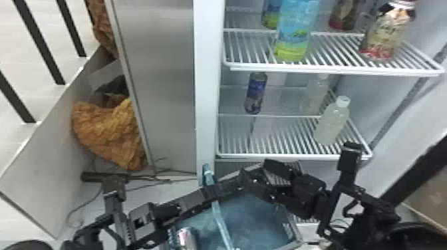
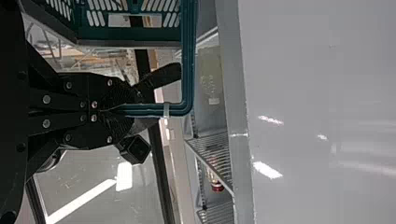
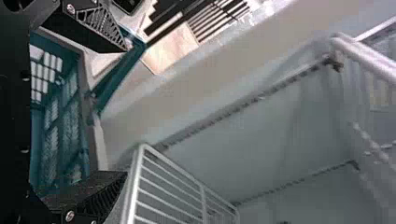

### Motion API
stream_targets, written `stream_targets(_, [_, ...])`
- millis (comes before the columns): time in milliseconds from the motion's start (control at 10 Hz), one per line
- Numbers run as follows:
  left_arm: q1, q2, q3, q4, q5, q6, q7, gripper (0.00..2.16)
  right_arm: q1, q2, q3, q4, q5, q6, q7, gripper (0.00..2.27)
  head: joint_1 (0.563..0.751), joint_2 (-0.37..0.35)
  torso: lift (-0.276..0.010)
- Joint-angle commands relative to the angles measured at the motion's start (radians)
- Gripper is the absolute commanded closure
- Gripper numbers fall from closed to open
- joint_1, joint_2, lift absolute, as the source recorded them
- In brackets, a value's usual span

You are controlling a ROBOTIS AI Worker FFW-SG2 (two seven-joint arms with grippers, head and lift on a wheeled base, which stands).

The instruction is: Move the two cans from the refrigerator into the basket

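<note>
Clamping the handle (image 1: 219,217) of the teal plastic basket (image 1: 297,233), the black left gripper (image 1: 209,191) is above it; the black right gripper (image 1: 262,179) gapes nearby. Inside sits a silver can (image 1: 187,238); beyond, a slim blue can (image 1: 256,93) stands in the white refrigerator (image 1: 208,83).

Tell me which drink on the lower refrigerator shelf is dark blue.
The slim can, standing by itself toward the left; the other two, the front bottle and the rear bottle farther right, are pale.
</note>
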Motion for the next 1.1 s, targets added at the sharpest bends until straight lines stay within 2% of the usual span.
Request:
stream_targets(0, [0.002,0.0,0.001,0.0,0.002,0.0,0.0,1.21,0.003,0.004,-0.024,-0.009,0.002,-0.05,-0.013,0.11,0.695,-0.098,-0.219])
stream_targets(400, [0.005,-0.002,0.003,0.0,0.002,0.0,0.0,1.21,0.027,0.027,-0.076,-0.017,0.038,-0.202,-0.098,0.1,0.695,-0.153,-0.219])
stream_targets(700, [0.005,-0.002,0.003,0.0,0.002,0.0,0.0,1.21,0.03,0.034,-0.08,0.023,0.052,-0.325,-0.167,0.1,0.695,-0.199,-0.219])
stream_targets(1000, [0.002,-0.003,0.003,0.0,0.002,0.0,0.0,1.21,-0.014,0.039,-0.076,0.099,0.072,-0.413,-0.208,0.09,0.695,-0.222,-0.219])
